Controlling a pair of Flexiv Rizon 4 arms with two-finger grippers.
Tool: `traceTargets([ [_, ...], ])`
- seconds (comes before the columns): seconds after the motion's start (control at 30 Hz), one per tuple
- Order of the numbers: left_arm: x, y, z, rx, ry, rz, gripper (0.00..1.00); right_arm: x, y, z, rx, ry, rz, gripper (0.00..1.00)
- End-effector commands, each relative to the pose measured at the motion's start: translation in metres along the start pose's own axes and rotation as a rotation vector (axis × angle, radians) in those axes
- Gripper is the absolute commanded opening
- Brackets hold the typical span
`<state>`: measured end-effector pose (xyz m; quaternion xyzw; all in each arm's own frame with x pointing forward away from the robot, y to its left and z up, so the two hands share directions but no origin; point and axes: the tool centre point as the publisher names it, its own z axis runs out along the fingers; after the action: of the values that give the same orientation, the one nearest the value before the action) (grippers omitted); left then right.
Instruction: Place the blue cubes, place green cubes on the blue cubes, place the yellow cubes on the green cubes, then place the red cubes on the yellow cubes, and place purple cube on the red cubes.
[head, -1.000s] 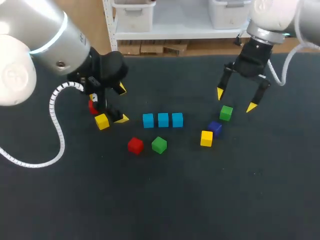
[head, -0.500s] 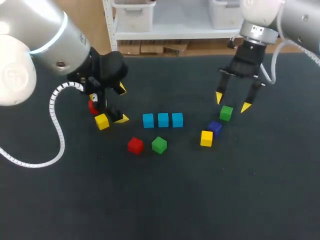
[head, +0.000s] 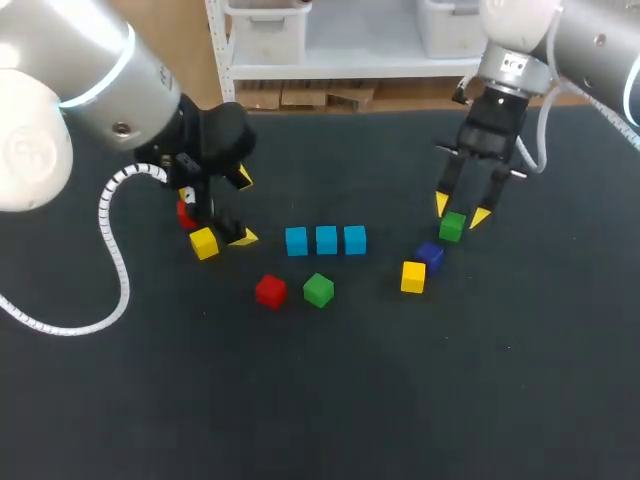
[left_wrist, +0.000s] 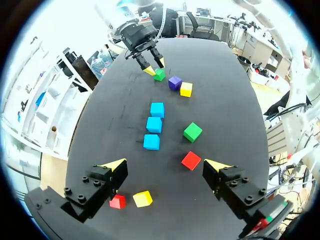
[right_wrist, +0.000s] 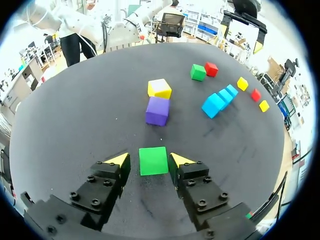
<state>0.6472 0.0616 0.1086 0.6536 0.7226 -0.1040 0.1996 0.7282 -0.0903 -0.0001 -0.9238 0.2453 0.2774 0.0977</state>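
Dark bench (head: 330, 400) seen from above, with small coloured cubes scattered across its middle. At far left, the left hand (head: 243, 208) hangs with its fingers spread wide and nothing between them. It sits over a far red cube (head: 186, 212), partly hidden by the arm, and a far yellow cube (head: 204, 243) just beside it. It is probably parked out of the way.

Next come a near red cube (head: 270, 291) and a near green cube (head: 318, 290), close together but apart; these look like loose stock for later layers. Just behind them, three blue cubes (head: 326, 240) form a tight straight row, the base layer, ready to take green cubes on top.

Further right, a second yellow cube (head: 413, 276) sits against the purple cube (head: 431, 256). Just beyond lies the second green cube (head: 452, 226).

The right hand (head: 461, 211) is lowered over this green cube, fingers open, one yellow tip on either side. Its wrist view suggests thin gaps, so the fingers seem not yet to touch, though that is hard to be sure of. The straddle looks like the set-up for a pick, so this cube can go onto the blue row.
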Motion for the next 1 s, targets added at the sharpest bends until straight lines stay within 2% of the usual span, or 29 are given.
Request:
traceTargets([
  [0.03, 0.0, 0.0, 0.001, -0.002, 0.0, -0.001, 1.0, 0.004, -0.002, 0.003, -0.002, -0.013, 0.0, 0.47],
  [0.1, 0.0, 0.0, 0.001, -0.002, 0.0, -0.001, 1.0, 0.004, -0.002, 0.004, -0.002, -0.016, 0.0, 0.4],
  [0.23, 0.0, 0.0, 0.001, -0.002, 0.0, -0.001, 1.0, 0.004, -0.003, 0.005, 0.009, -0.018, 0.005, 0.04],
  [0.27, 0.0, 0.0, 0.001, -0.002, 0.0, -0.001, 1.0, 0.003, -0.003, 0.005, 0.018, -0.019, 0.01, 0.0],
  [0.37, 0.0, 0.0, 0.001, -0.002, 0.0, -0.001, 1.0, 0.001, -0.004, 0.004, 0.044, -0.009, 0.036, 0.0],
  [0.6, 0.0, 0.0, 0.001, -0.002, 0.0, -0.001, 1.0, -0.018, -0.004, -0.017, 0.175, -0.009, 0.158, 0.0],
  [1.0, 0.0, 0.0, 0.001, -0.002, 0.0, -0.001, 1.0, -0.054, -0.013, -0.047, 0.474, 0.032, 0.417, 0.0],
])
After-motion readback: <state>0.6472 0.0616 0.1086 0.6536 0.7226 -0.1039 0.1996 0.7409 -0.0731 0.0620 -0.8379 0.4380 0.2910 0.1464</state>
